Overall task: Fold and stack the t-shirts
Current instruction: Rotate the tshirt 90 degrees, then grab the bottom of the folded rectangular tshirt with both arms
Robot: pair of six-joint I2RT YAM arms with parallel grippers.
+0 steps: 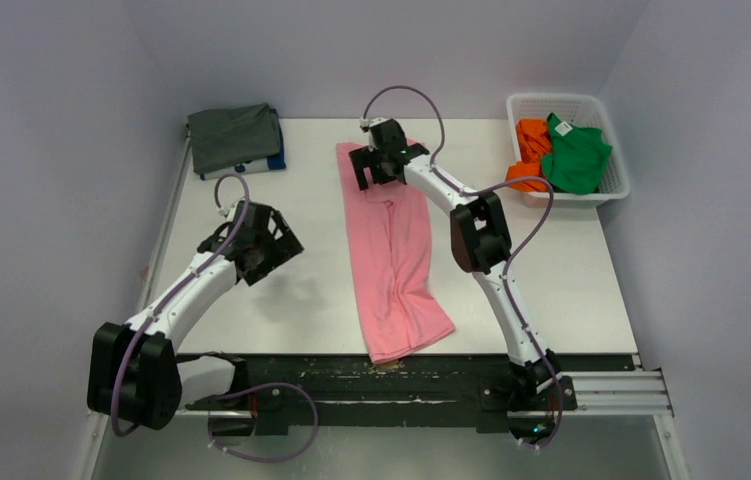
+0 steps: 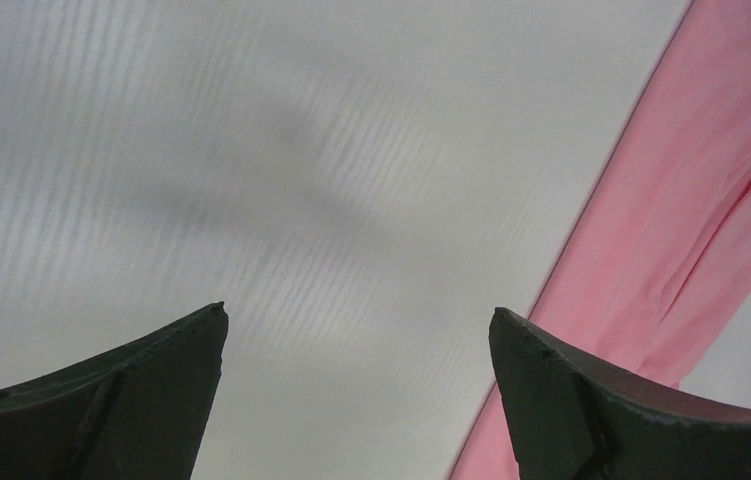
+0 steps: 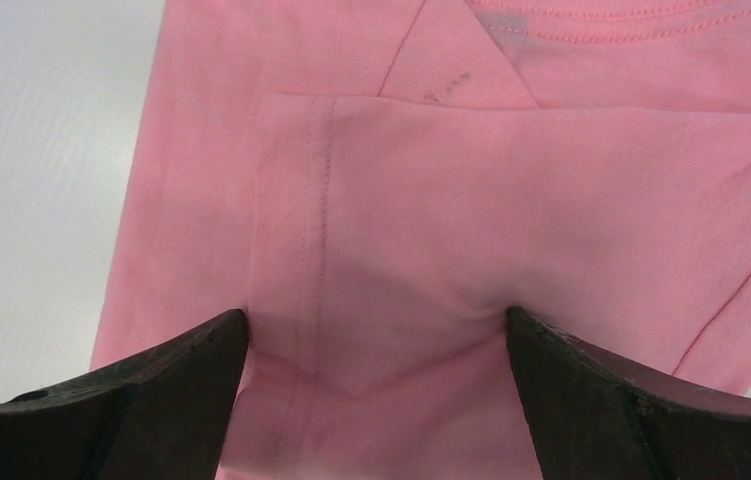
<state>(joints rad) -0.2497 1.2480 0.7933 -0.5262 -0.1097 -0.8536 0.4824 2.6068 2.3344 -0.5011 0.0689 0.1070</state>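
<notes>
Right gripper (image 3: 376, 320) is where I look first: its two fingers stand well apart, low over the far end of the pink t-shirt (image 1: 396, 260), and nothing is clamped between them. On the right wrist camera I see a folded flap with a stitched seam running between the fingertips (image 3: 201, 350). The cloth dimples slightly at each tip, though I cannot tell for sure that they press on it.

The pink shirt lies as a long narrow strip down the middle of the white table (image 1: 291, 300), from the far side to the near edge, where its hem fans out a little.

Left gripper (image 1: 261, 250) hangs over bare tabletop to the left of that strip, fingers also spread and holding nothing. Its wrist view catches the shirt's left edge just beside the right fingertip.

At the far left corner I see a folded dark grey t-shirt (image 1: 234, 135) resting on a blue one (image 1: 273, 160). At the far right, the white basket (image 1: 566, 100) holds a crumpled orange t-shirt (image 1: 529, 145) and a green t-shirt (image 1: 579, 155).
</notes>
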